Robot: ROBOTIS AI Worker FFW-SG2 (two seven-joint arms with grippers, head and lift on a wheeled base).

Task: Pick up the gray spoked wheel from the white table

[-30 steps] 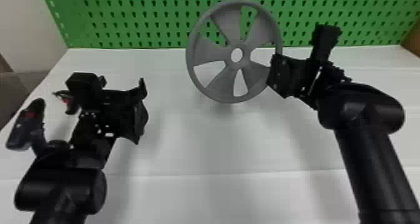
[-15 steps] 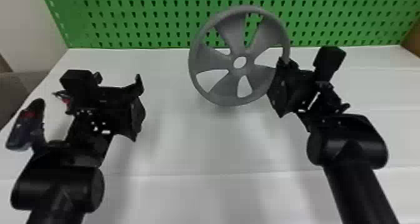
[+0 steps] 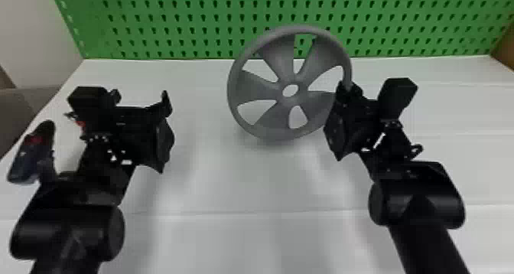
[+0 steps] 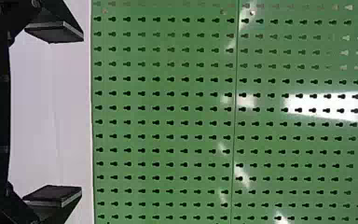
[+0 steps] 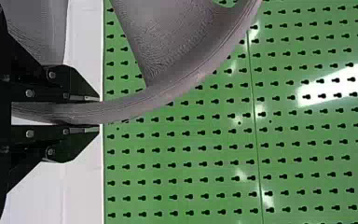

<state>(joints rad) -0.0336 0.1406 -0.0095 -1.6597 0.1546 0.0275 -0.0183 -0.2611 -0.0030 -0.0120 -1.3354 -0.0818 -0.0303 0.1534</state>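
The gray spoked wheel (image 3: pixel 267 90) stands upright and slightly tilted at the back middle of the white table (image 3: pixel 229 238); whether its lower rim touches the table I cannot tell. At its right side is my right gripper (image 3: pixel 346 91). In the right wrist view, my right gripper (image 5: pixel 98 115) is shut on the rim of the wheel (image 5: pixel 135 103), one finger on each side. My left gripper (image 3: pixel 166 120) is held above the table's left part, apart from the wheel. The left wrist view shows my left gripper (image 4: pixel 81 114) with its fingers wide apart and nothing between them.
Behind the table rises a green pegboard (image 3: pixel 183 20). A dark tool with red parts (image 3: pixel 32 154) is at the far left beside my left arm. A brown surface (image 3: pixel 505 43) shows at the back right corner.
The wheel has shifted slightly toward the front and turned a little. The right gripper has moved along with it, its wrist turning and its arm coming left. The left arm has barely moved.
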